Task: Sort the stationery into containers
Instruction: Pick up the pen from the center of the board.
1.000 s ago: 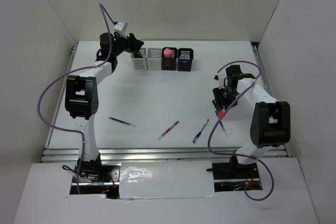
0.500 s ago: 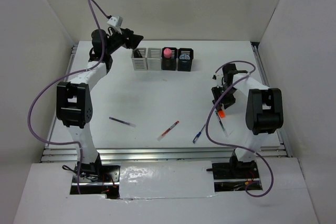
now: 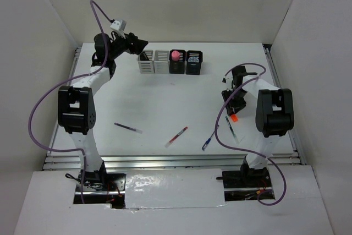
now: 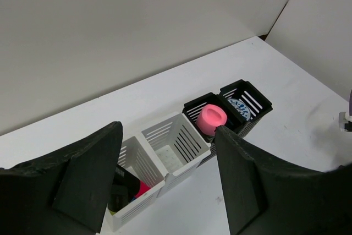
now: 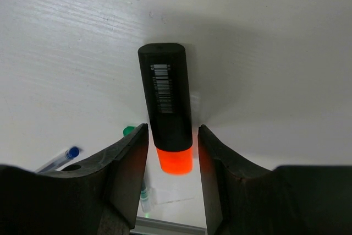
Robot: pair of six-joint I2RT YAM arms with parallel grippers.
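The containers (image 3: 170, 62) stand joined in a row at the back: two light grey, two black. My left gripper (image 3: 142, 43) hovers open and empty just behind and left of the leftmost holder (image 4: 132, 182), which holds highlighters. The second grey holder (image 4: 176, 144) is empty. A pink-capped cylinder (image 4: 212, 119) fills the third, and a blue item (image 4: 242, 105) the fourth. At the right, my right gripper (image 5: 173, 136) is down on the table, open, straddling a black highlighter (image 5: 165, 100) with an orange cap (image 3: 233, 118). A narrow gap shows on each side.
Several pens lie loose near the front: a dark one (image 3: 127, 127), a red one (image 3: 176, 136), a blue one (image 3: 209, 137) and a clear green-tipped one (image 3: 231, 129) just beside the orange cap. White walls enclose the table on three sides.
The left arm has drawn back and to the left from the leftmost holder, and its jaws have spread wider. The right arm has swung in over the orange highlighter, its jaws narrowing slightly.
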